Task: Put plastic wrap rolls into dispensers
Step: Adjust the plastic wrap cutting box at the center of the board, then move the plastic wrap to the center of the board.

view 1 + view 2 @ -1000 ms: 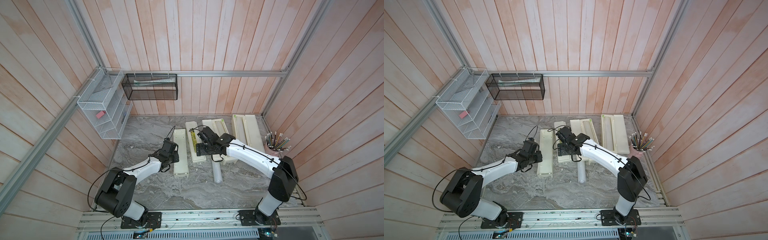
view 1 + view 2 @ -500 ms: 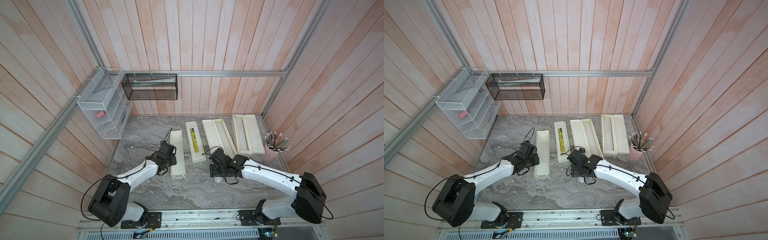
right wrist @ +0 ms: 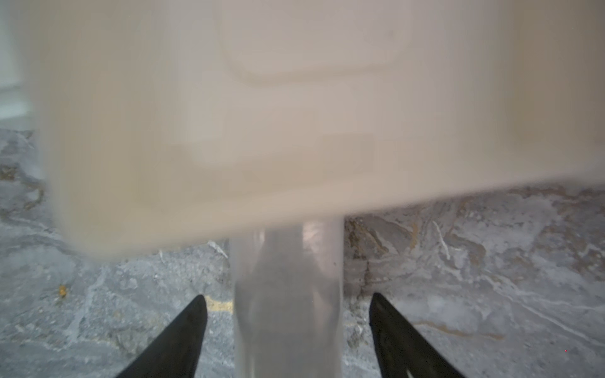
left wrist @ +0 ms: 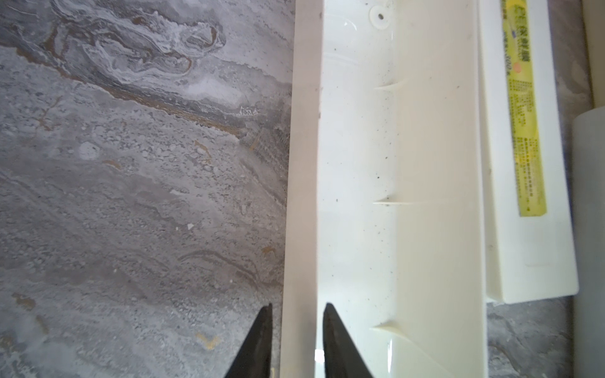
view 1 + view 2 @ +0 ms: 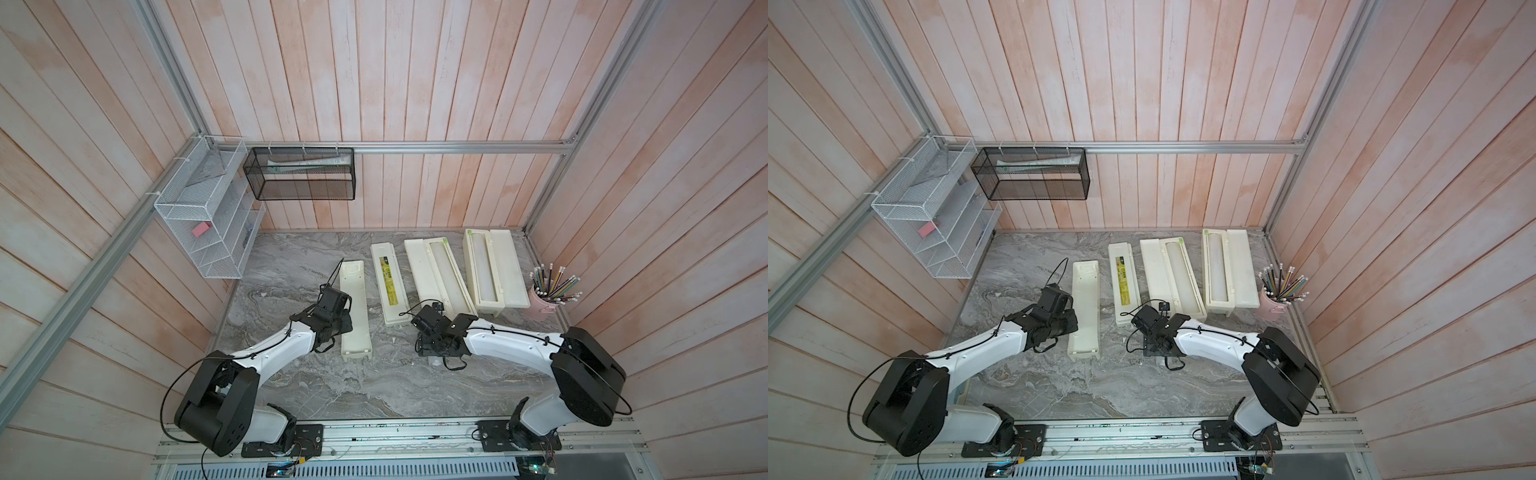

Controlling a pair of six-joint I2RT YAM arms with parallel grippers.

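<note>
The near strip of the tabletop lay bare between the left arm and the right arm, and the far-left corner stood open by the wire rack. Rightward, the open dispenser, the yellow-labelled dispenser and two roll-filled dispensers left only narrow lanes. A loose plastic wrap roll lay under the right arm; a pink pencil cup closed the right edge.

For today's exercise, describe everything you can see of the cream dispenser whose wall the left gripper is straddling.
This dispenser is a long, narrow cream-white trough of glossy, hard-looking plastic, lying flat and open side up on the marble-patterned table. It is empty inside; three small ribs and a round hole show on its inner surface. The left gripper is partly open over one long wall, straddling it. The yellow-labelled box lies alongside.
</note>
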